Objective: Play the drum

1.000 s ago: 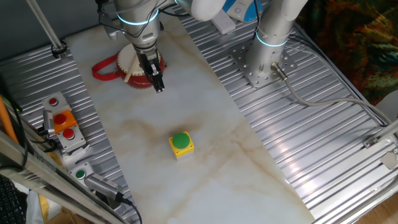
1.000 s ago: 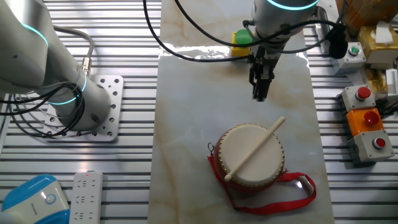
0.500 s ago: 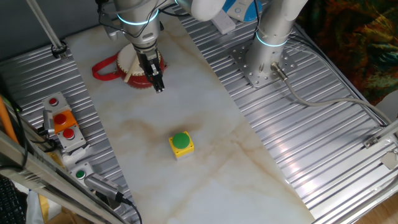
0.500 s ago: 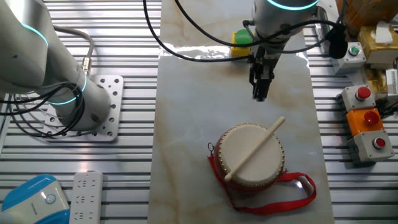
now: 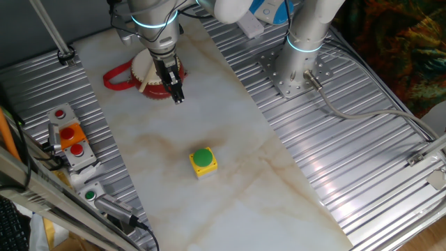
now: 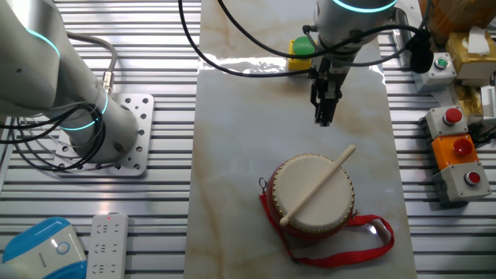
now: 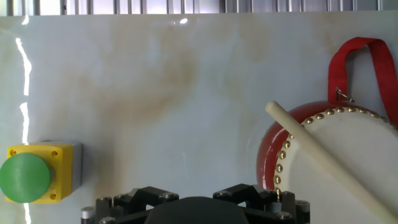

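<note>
The drum [image 6: 298, 182] has red sides and a cream head and stands on the marble board, with its red strap [image 6: 341, 242] lying beside it. A wooden stick [image 6: 318, 184] lies across the drumhead, one end overhanging the rim. My gripper [image 6: 324, 116] hangs above the board between the drum and the yellow box, clear of the stick. Its fingers are open and empty. In one fixed view the gripper [image 5: 178, 96] partly hides the drum [image 5: 143, 66]. The hand view shows the drum [image 7: 348, 134] and stick [image 7: 311, 149] at the right; my fingers show along the bottom there.
A yellow box with a green button [image 5: 203, 161] sits mid-board and also shows in the hand view [image 7: 34, 174]. A control box with red buttons [image 6: 457, 151] stands on the ribbed table. A second arm's base [image 6: 93, 124] and a power strip [image 6: 105, 244] lie on the other side.
</note>
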Controlling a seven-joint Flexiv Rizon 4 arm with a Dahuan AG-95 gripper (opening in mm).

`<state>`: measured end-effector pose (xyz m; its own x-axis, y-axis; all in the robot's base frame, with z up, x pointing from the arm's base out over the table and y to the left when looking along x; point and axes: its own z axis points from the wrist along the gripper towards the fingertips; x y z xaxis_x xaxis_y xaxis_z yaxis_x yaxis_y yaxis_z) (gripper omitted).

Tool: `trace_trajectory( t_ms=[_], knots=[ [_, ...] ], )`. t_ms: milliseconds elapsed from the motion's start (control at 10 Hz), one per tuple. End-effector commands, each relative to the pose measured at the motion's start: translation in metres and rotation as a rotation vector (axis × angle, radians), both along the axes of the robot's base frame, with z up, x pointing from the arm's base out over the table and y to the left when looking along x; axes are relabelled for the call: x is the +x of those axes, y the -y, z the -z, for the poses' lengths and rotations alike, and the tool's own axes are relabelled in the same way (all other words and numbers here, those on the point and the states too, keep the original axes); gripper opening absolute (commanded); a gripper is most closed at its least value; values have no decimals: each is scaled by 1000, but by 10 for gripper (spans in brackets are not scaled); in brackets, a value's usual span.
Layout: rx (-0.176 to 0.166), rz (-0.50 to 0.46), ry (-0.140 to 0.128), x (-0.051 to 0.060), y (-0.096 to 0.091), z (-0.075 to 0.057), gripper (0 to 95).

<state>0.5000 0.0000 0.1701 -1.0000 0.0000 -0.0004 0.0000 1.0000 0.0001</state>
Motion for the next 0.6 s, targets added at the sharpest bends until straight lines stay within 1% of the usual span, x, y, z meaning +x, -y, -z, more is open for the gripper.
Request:
trace_trajectory(
  t_ms=[100,200,300,400,600],
  knots=[
    [0,0,0,0,0,0,950],
    [-159,-152,-40,0,0,0,0],
    [-127,-143,-41,0,0,0,0],
    [-137,-147,-44,0,0,0,0],
    [-132,-141,-47,0,0,0,0]
  ],
)
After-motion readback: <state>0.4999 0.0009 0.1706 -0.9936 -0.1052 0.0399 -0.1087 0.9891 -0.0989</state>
